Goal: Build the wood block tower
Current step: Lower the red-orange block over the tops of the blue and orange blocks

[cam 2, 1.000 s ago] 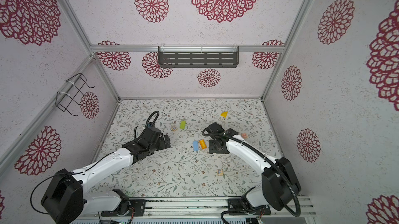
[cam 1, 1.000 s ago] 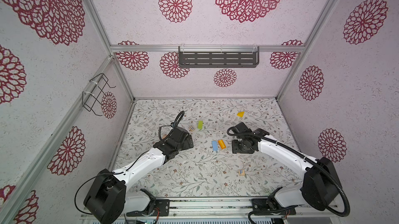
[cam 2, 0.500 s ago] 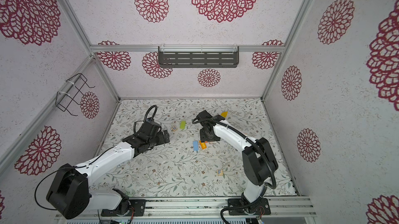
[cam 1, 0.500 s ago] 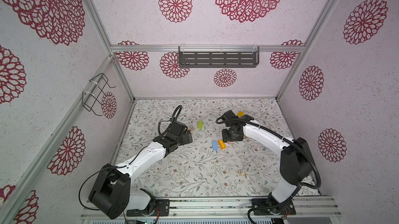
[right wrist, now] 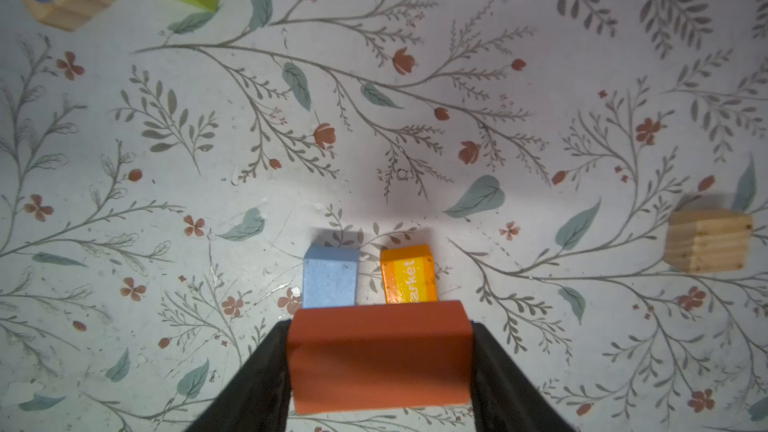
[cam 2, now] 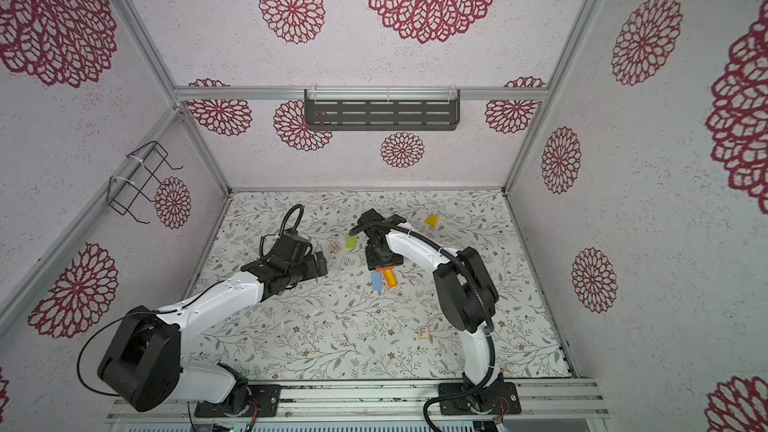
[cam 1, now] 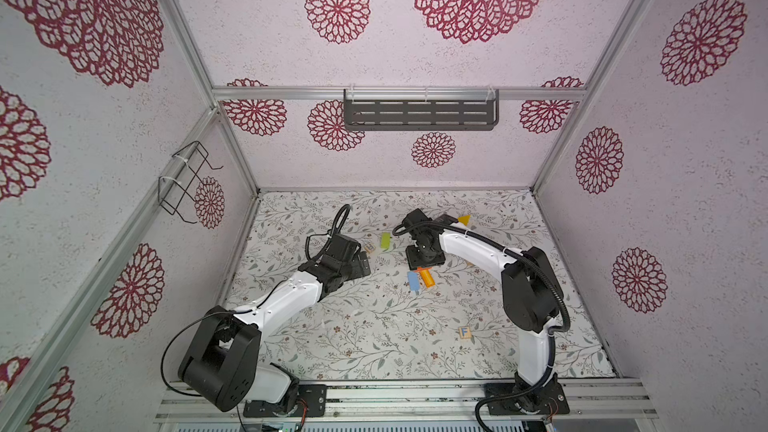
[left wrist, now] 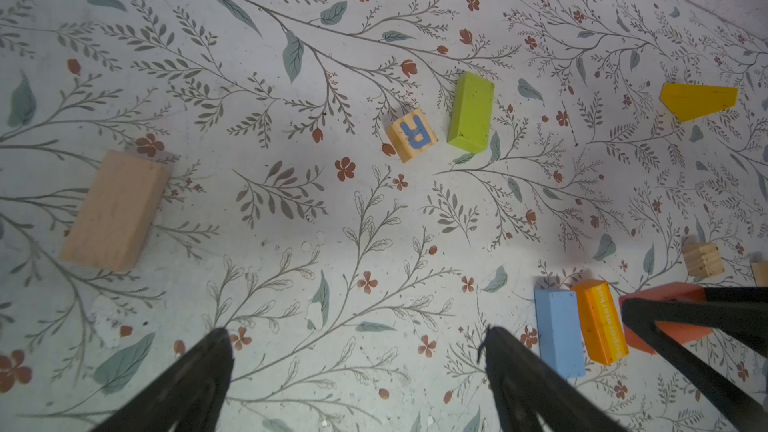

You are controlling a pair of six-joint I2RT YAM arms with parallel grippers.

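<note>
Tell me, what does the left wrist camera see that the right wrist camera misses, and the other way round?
Only the left wrist view shows the big tan block, the yellow wedge and the open, empty left fingers. Only the right wrist view shows the right fingers clamping both ends of the red block. Both show the red block, blue block, orange block, lime-green block, lettered cube and a small plain wood cube.
</note>
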